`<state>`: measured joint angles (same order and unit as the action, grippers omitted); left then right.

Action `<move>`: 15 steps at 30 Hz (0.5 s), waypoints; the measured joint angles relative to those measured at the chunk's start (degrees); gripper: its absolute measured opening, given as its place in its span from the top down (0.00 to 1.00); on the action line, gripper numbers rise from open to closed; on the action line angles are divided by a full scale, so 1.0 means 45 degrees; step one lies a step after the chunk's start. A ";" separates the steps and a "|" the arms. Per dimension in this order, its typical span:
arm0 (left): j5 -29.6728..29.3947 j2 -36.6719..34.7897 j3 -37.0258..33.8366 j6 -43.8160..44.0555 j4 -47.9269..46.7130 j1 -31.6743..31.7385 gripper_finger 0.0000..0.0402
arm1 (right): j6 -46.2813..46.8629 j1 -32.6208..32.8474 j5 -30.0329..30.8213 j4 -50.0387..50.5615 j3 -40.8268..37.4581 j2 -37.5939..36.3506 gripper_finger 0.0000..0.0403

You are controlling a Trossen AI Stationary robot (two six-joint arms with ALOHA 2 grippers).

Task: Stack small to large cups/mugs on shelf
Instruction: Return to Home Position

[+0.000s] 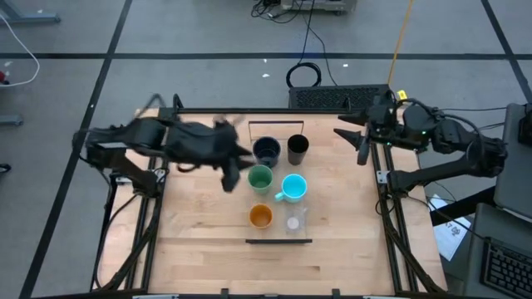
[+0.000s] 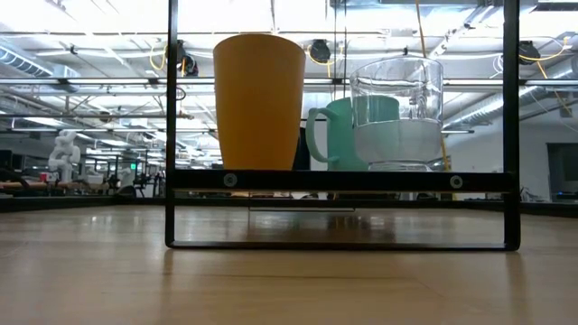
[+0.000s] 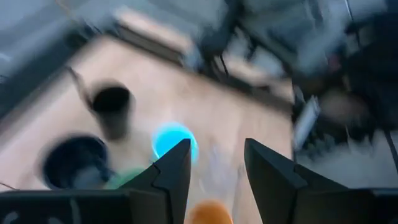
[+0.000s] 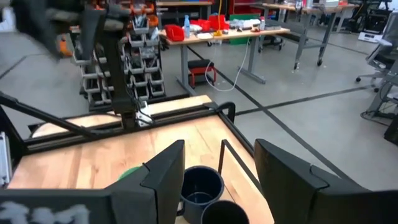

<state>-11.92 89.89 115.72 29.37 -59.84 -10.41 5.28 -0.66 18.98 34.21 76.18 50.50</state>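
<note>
Six cups stand on the clear shelf (image 1: 278, 203) between its dark end strips: dark mug (image 1: 266, 150), tall black cup (image 1: 298, 148), green cup (image 1: 260, 178), blue mug (image 1: 293, 188), orange cup (image 1: 261, 216) and clear cup (image 1: 293, 221). In the low view the orange cup (image 2: 259, 101), the clear cup (image 2: 396, 113) and the blue mug (image 2: 334, 131) rest on their bases. My left gripper (image 1: 229, 173) is open and hovers just left of the green cup. Its wrist view looks down past the open gripper (image 3: 217, 165) at the cups. My right gripper (image 1: 358, 141) is open above the table's far right corner.
The shelf's black frame (image 2: 339, 181) stands across the low view. Bare tabletop (image 1: 191, 241) lies left, right and near of the shelf. Black table rails (image 1: 391, 208) run along both sides. Beyond the far edge is a dark box (image 1: 337, 97) with cables.
</note>
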 joint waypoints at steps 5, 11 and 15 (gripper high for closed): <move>-0.2959 -0.1066 0.0000 0.0966 -0.0262 -0.0436 0.63 | 0.0146 -0.0001 -0.0030 0.0192 0.0000 -0.0484 0.54; -0.3028 -0.2215 0.0000 -0.0416 -0.1348 -0.0717 0.63 | 0.1557 0.0004 -0.0674 0.1262 0.0000 -0.1133 0.54; -0.2951 -0.2767 -0.0005 -0.0787 -0.1492 -0.1065 0.63 | 0.2410 -0.0001 -0.1629 0.2217 0.0000 -0.1705 0.54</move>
<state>-25.20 77.44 115.70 25.83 -66.55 -15.20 16.13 -0.67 11.65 44.18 76.18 42.83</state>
